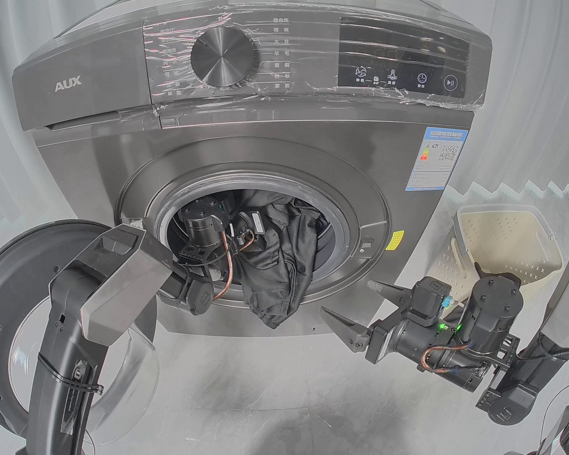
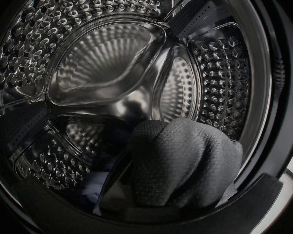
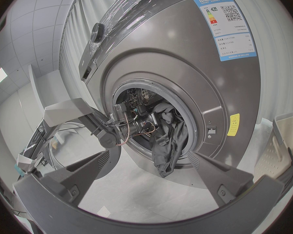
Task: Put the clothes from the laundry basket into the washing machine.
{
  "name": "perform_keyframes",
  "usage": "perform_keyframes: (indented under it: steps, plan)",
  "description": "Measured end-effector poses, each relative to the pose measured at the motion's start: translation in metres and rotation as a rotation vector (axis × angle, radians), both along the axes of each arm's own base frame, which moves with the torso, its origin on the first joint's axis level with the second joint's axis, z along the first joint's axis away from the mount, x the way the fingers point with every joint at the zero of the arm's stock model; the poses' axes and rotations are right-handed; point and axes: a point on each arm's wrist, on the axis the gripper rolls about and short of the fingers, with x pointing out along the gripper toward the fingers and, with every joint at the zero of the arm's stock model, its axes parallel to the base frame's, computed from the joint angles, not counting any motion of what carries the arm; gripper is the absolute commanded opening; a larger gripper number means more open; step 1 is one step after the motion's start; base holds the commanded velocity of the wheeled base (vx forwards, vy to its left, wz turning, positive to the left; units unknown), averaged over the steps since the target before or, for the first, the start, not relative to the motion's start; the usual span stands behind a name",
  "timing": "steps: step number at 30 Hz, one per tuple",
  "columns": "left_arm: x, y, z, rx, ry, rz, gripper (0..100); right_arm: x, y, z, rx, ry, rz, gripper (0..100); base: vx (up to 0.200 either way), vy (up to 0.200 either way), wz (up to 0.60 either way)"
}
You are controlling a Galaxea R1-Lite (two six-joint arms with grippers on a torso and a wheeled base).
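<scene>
Dark garment (image 1: 278, 254) hanging out of washer (image 1: 297, 153) at 6 o'clock of its opening, left gripper (image 1: 250, 225) inside against it, hold cannot be told, right gripper (image 1: 360, 311) wide open, empty, outside at 5 o'clock

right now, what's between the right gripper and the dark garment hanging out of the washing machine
Nothing: the stretch from the right gripper to the dark garment is bare, only floor beneath, seen in head and right wrist views.
</scene>
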Motion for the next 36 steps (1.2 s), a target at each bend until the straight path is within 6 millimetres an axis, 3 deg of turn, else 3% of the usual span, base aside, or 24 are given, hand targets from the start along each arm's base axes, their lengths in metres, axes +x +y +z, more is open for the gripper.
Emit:
perform_keyframes:
  steps: [8,13,14,22,29,36]
  plan:
    - [0.028,0.006,0.011,-0.012,-0.054,0.077,0,0.000,0.001,-0.003,-0.008,0.008,0.001,100,0.000,0.000,0.00]
    - [0.037,0.007,0.005,-0.011,-0.047,0.100,0,0.001,0.001,-0.005,-0.012,0.012,0.001,100,0.000,0.000,0.00]
    - [0.037,0.007,0.004,-0.012,-0.044,0.100,100,0.001,0.001,-0.005,-0.012,0.012,0.002,100,0.000,0.000,0.00]
    - [0.025,0.004,-0.020,-0.011,0.063,0.076,100,0.001,0.002,-0.006,-0.017,0.015,0.002,100,0.000,0.000,0.00]
    - [-0.015,0.003,-0.047,0.077,0.265,-0.017,100,0.001,0.002,-0.006,-0.022,0.011,0.001,100,0.000,0.000,0.00]
    - [-0.053,-0.004,-0.044,0.125,0.359,-0.121,100,0.001,0.002,-0.006,-0.024,0.009,0.002,100,0.000,0.000,0.00]
